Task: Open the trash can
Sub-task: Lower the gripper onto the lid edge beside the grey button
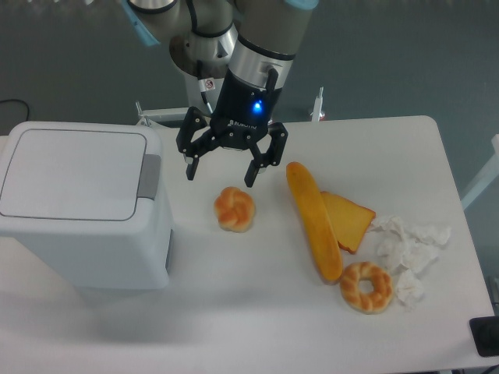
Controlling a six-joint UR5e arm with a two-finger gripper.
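Note:
The trash can [78,195] is a large boxy white bin at the left of the table. Its flat lid [74,171] is shut, and a grey push-button tab [150,176] sits at the lid's right edge. My gripper [221,176] hangs open and empty above the table, just right of the can's tab and apart from it. Its two black fingers [191,165] point down, above a round bread roll.
A round bread roll [235,209] lies just below the gripper. A long baguette [313,220], a toast slice [348,220], a ring-shaped bread [366,287] and crumpled white tissue [407,248] lie at the right. The table's right edge [460,226] is near.

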